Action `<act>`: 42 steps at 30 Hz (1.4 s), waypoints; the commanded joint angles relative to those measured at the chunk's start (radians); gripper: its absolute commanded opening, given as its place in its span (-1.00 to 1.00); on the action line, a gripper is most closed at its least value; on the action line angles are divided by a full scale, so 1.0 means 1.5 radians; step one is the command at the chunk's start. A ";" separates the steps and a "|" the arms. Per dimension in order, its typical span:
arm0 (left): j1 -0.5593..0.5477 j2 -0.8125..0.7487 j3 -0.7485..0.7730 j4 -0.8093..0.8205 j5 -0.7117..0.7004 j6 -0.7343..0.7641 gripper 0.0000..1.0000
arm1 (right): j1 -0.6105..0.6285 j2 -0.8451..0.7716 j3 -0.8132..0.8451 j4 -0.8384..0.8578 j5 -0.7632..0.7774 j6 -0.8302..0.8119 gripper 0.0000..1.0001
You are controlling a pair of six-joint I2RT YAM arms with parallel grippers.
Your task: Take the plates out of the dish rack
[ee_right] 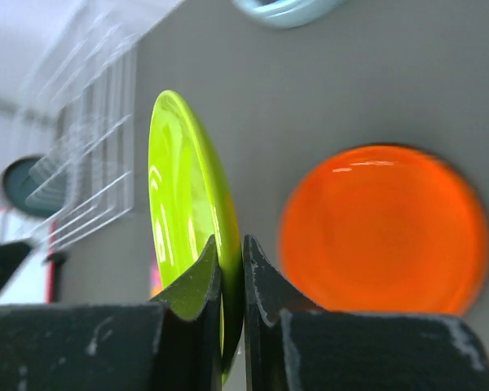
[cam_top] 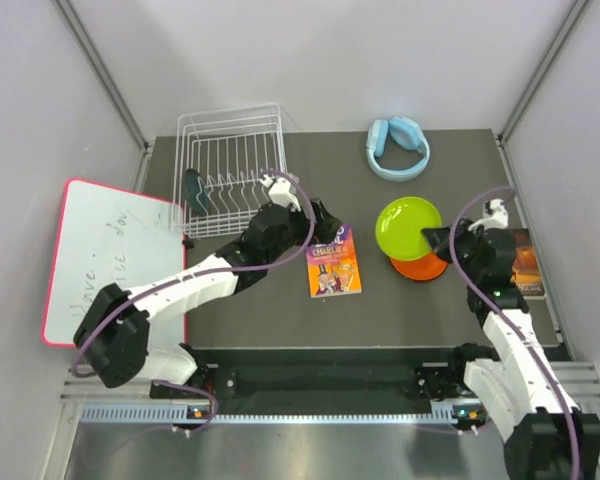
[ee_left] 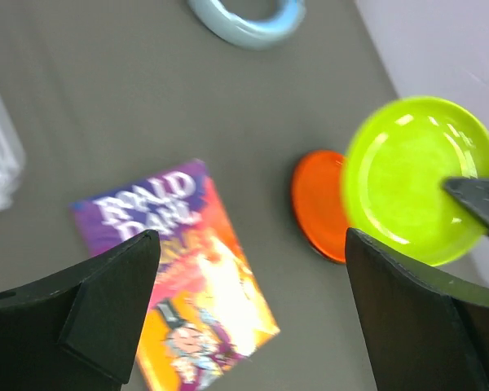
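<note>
My right gripper [cam_top: 435,238] [ee_right: 232,248] is shut on the rim of the lime green plate [cam_top: 407,228] [ee_right: 183,212] and holds it in the air above the orange plate [cam_top: 420,266] [ee_right: 383,232], which lies flat on the table. Both plates also show in the left wrist view, the lime green one [ee_left: 416,175] and the orange one [ee_left: 318,204]. The dark green plate [cam_top: 197,190] stands upright in the white dish rack [cam_top: 230,130] at the back left. My left gripper [cam_top: 325,222] [ee_left: 248,269] is open and empty beside the rack, over the table. The red plate is out of view.
A colourful paperback [cam_top: 334,262] lies mid-table below my left gripper. Blue headphones [cam_top: 397,147] lie at the back. A dark book [cam_top: 530,262] lies at the right edge. A whiteboard [cam_top: 100,250] leans at the left.
</note>
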 commanded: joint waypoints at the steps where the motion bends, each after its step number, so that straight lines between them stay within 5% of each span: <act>1: 0.002 -0.072 0.039 -0.084 -0.200 0.129 0.98 | -0.115 0.015 0.029 -0.113 0.007 -0.074 -1.00; 5: 0.013 -0.102 0.038 -0.086 -0.304 0.205 0.98 | -0.181 0.080 0.011 -0.102 -0.019 -0.103 -1.00; 17: 0.177 -0.081 0.065 -0.104 -0.343 0.242 0.98 | -0.200 0.222 -0.012 0.017 -0.099 -0.119 -0.99; 23: 0.223 -0.075 0.051 -0.105 -0.330 0.238 0.98 | -0.200 0.235 -0.022 0.030 -0.113 -0.131 -0.60; 31: 0.276 -0.047 0.047 -0.127 -0.304 0.221 0.98 | -0.200 0.219 0.026 -0.070 -0.068 -0.174 0.50; 37: 0.303 -0.026 0.059 -0.124 -0.299 0.228 0.98 | -0.199 0.169 0.072 -0.170 0.003 -0.212 0.60; 42: 0.328 0.011 0.084 -0.140 -0.280 0.217 0.98 | -0.199 0.167 0.075 -0.150 -0.048 -0.210 0.65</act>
